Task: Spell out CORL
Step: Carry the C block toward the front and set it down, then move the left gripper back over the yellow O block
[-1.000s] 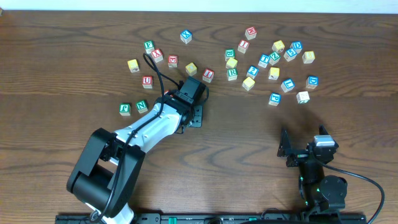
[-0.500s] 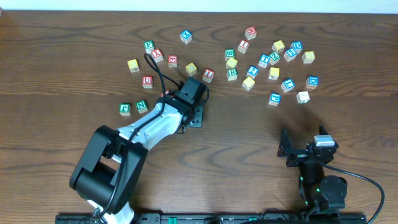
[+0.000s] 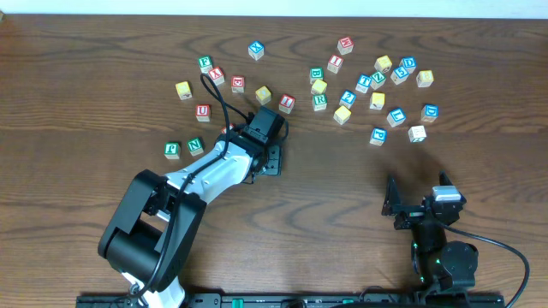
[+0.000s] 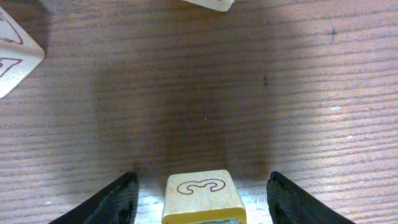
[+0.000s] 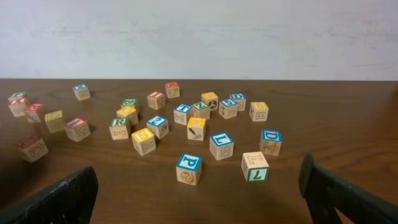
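Wood cubes like these should be light, stiff and a bit slick, so I'd pinch two flat opposite faces, centred. Left of centre in the overhead, the left gripper (image 3: 268, 159) has its jaws wide, with a yellow-edged block (image 4: 202, 198) between them, untouched. More letter blocks (image 3: 347, 96) are scattered across the top. Lower right, the right gripper (image 3: 418, 198) is spread wide and empty.

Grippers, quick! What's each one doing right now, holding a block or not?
Left gripper: open, around a yellow block, gaps on both sides.
Right gripper: open, holding nothing.
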Tool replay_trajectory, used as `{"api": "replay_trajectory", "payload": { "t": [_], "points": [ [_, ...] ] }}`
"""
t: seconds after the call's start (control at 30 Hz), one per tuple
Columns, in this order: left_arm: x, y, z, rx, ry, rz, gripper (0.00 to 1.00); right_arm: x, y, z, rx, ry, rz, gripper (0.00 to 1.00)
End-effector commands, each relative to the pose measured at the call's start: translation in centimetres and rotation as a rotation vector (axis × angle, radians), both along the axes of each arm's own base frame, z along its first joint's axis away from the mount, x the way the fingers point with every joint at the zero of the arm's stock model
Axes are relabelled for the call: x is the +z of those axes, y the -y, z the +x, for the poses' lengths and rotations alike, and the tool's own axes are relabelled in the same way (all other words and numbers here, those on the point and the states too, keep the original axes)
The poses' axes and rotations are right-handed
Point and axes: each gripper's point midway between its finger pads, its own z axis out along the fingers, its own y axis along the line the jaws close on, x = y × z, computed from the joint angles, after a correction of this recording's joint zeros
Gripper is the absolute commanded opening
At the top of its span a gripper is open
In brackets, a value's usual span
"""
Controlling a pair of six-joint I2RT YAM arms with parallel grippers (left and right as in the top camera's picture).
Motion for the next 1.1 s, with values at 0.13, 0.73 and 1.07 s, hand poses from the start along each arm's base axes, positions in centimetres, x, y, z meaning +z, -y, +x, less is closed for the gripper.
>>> {"api": "replay_trajectory", "payload": {
  "t": [0.13,0.73,1.07],
  "points": [
    [-0.6,-0.3,-0.4,0.003,-0.019,0.016,0.67,-0.1,0.3,0.0,-0.015,-0.001,0.006,0.99],
    [21.2,-1.3,5.6,0.033,0.556,-0.077,0.72,-0.1,0.3,0.0,-0.015,-0.001,0.006,0.99],
    [21.8,-4.2,12.0,0.230,0.448,-0.099,0.90,-0.1,0.3,0.0,-0.015,-0.001,0.006,0.99]
  ]
}}
